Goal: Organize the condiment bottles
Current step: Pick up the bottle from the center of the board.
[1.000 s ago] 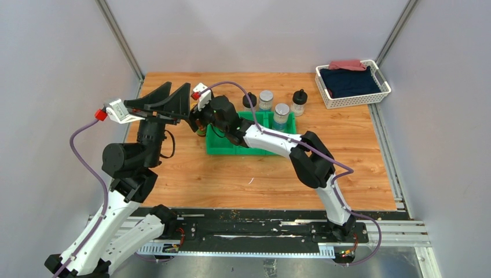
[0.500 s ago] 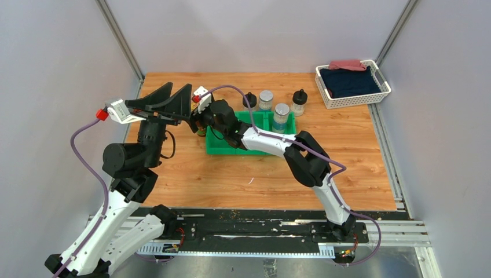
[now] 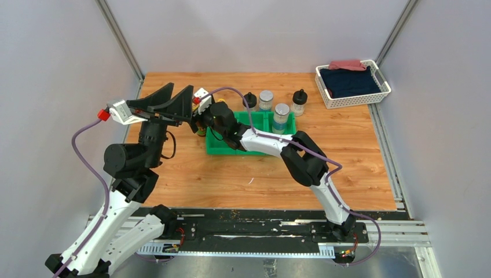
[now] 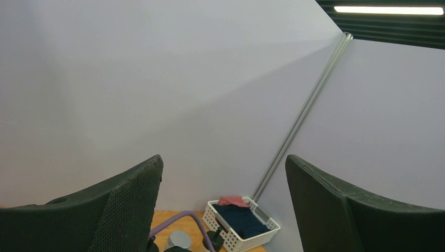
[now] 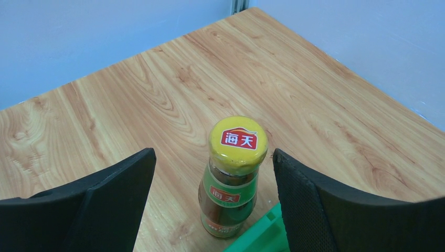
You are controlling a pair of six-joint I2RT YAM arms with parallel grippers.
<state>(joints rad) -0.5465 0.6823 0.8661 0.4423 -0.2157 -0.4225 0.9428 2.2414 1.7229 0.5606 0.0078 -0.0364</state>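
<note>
Jaws of the right gripper [image 5: 213, 153] stand wide, one on each side of a yellow-capped brown bottle [image 5: 236, 142], neither touching it. That bottle stands upright on the desk [image 5: 157, 94], just beside a corner of the green bin [image 5: 262, 236]. Only the right wrist view shows this gap. From above, the left gripper [image 3: 179, 88] and the right wrist cover most of the bottle. Left jaws are wide too, raised toward the wall, holding nothing. The top view alone shows a shaker [image 3: 281, 116] in the bin's right compartment. Behind the bin stand a left knob bottle [image 3: 249, 100], a rear shaker [image 3: 266, 99] and a right knob bottle [image 3: 299, 102]. A white basket [image 3: 354, 99] sits far right.
</note>
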